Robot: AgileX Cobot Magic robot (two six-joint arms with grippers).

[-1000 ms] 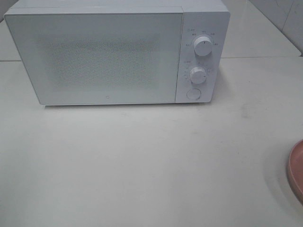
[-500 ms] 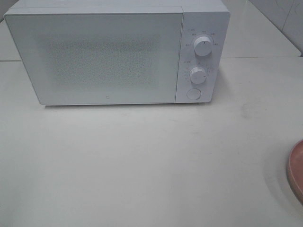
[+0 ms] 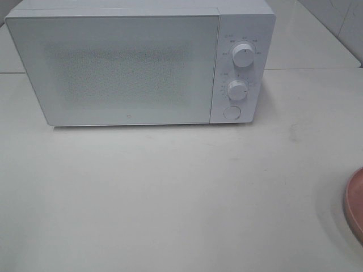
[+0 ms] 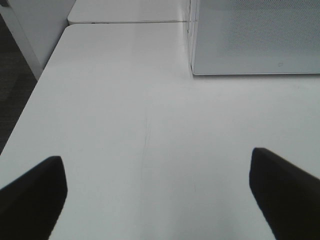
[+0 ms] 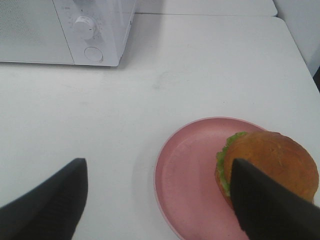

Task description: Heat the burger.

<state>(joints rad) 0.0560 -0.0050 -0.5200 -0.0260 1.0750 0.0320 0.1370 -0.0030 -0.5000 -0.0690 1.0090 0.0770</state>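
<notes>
The burger (image 5: 274, 157), with a golden-brown bun and a green lettuce frill, sits on the right side of a round pink plate (image 5: 190, 172) in the right wrist view. My right gripper (image 5: 159, 170) is open and empty above the plate's near side, and one finger (image 5: 260, 200) overlaps the burger's edge in that view. My left gripper (image 4: 156, 165) is open and empty over bare table, left of the microwave (image 4: 255, 35). The white microwave (image 3: 125, 68) stands at the back with its door shut. In the high view only the plate's rim (image 3: 354, 204) shows, the burger is out of frame and neither gripper shows.
The microwave's panel carries two round knobs (image 3: 243, 56) (image 3: 237, 90) and a round button (image 3: 231, 112). The white table (image 3: 170, 192) runs in front of it. The table's left edge (image 4: 30, 100) drops to a dark floor.
</notes>
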